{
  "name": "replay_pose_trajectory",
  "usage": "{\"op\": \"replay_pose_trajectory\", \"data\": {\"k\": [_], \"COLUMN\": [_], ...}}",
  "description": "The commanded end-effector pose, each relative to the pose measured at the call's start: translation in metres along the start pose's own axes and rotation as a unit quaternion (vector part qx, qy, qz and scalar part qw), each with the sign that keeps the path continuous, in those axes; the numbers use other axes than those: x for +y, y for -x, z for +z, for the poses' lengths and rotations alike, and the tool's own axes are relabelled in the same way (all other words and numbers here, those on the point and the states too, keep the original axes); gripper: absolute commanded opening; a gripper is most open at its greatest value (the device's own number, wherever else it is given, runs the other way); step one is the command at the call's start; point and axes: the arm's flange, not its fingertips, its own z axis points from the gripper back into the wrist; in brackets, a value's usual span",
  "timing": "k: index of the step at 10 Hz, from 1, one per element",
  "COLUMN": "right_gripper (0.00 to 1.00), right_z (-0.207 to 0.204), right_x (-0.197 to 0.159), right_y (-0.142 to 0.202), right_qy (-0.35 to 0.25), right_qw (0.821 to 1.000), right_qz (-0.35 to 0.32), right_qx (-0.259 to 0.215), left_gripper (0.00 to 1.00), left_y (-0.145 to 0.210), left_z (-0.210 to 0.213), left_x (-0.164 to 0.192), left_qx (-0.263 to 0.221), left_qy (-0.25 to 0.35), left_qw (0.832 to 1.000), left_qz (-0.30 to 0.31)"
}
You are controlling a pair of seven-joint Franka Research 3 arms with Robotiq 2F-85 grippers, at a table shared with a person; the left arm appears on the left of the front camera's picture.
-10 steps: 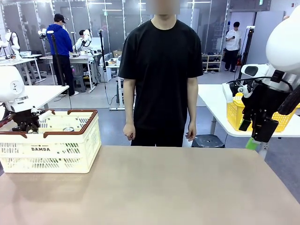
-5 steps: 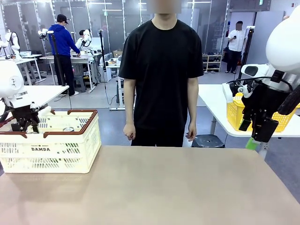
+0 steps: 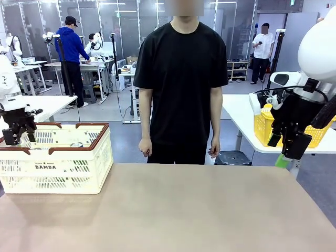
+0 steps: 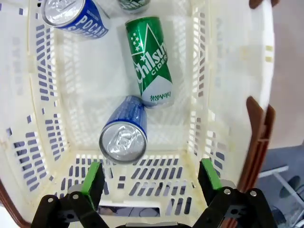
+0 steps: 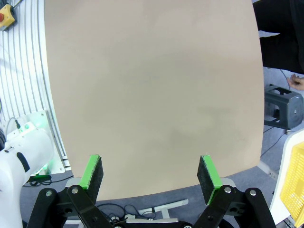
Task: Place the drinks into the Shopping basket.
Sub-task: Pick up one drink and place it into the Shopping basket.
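Note:
The cream Shopping basket [image 3: 58, 165] with a brown-red rim stands at the table's left edge. In the left wrist view its floor [image 4: 95, 80] holds the drinks: a green can [image 4: 149, 59] lying flat, a blue can [image 4: 124, 133] with its silver top toward the camera, another blue can [image 4: 76, 14] at the top left, and the edge of one more green can [image 4: 133, 4]. My left gripper [image 3: 18, 137] [image 4: 151, 175] hangs open above the basket's rear left, holding nothing. My right gripper [image 3: 286, 147] [image 5: 151, 175] is open and raised off the table's right side.
A person in black stands at the far side, hands [image 3: 144, 147] hanging down. A yellow mesh basket [image 3: 262, 128] sits on a white table at the right. The brown tabletop [image 3: 184, 210] stretches from the basket to the right edge.
My left gripper has risen out of the basket and drifted left, still open. The right arm and the person have not moved.

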Motion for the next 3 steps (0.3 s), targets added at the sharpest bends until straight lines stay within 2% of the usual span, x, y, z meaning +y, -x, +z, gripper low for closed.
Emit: {"op": "replay_pose_trajectory", "data": {"k": [1, 2, 3], "right_gripper": [1.0, 1.0, 1.0], "right_z": [0.002, 0.002, 0.002], "right_x": [-0.001, -0.001, -0.001], "right_y": [0.0, 0.0, 0.0], "right_qy": [0.0, 0.0, 0.0], "right_qw": [1.0, 1.0, 1.0], "right_qz": [0.003, 0.003, 0.003], "right_qx": [0.006, 0.006, 0.006], "left_gripper": [1.0, 1.0, 1.0], "left_y": [0.001, 0.0, 0.0], "left_z": [0.007, 0.0, 0.0], "left_x": [-0.014, 0.0, 0.0], "left_qx": [-0.002, 0.0, 0.0], "left_qy": [-0.028, 0.0, 0.0], "left_qw": [0.999, 1.0, 1.0], "left_qz": [-0.017, 0.0, 0.0]}}
